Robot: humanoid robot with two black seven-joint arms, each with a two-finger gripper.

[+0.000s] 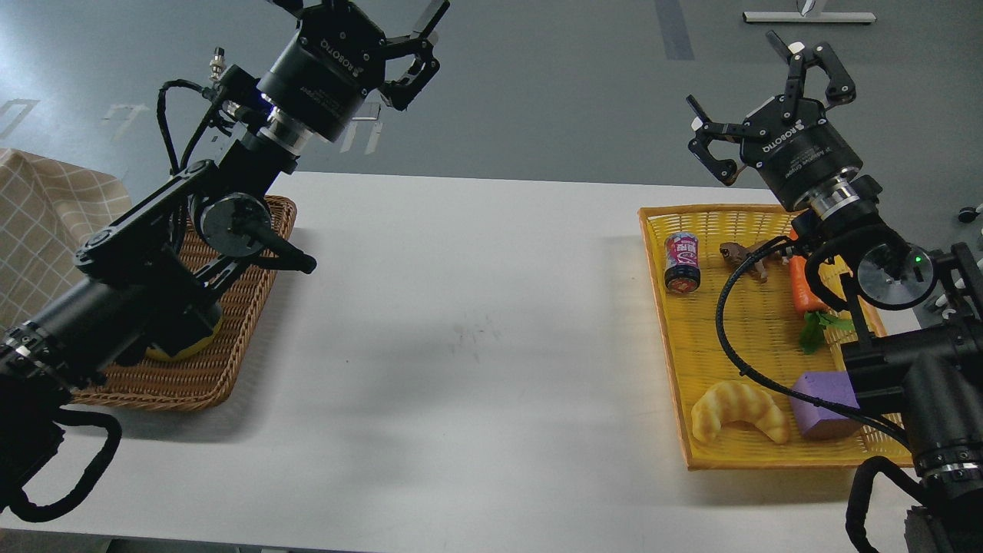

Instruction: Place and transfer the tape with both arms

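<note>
The yellow tape [190,344] lies in the brown wicker basket [249,311] at the table's left. Only a sliver of it shows, since my left arm hides the rest. My left gripper [399,42] is high above the basket's far right corner, well away from the tape, with its fingers spread open and empty. My right gripper [756,96] hangs above the far edge of the yellow tray [672,361] at the right, also open and empty.
The yellow tray holds a small can [682,262], a brown toy animal [741,256], a carrot [801,286], a croissant [737,411] and a purple block [822,399]. White tabletop [468,330] lies between basket and tray. A checked cloth [46,215] is at the far left.
</note>
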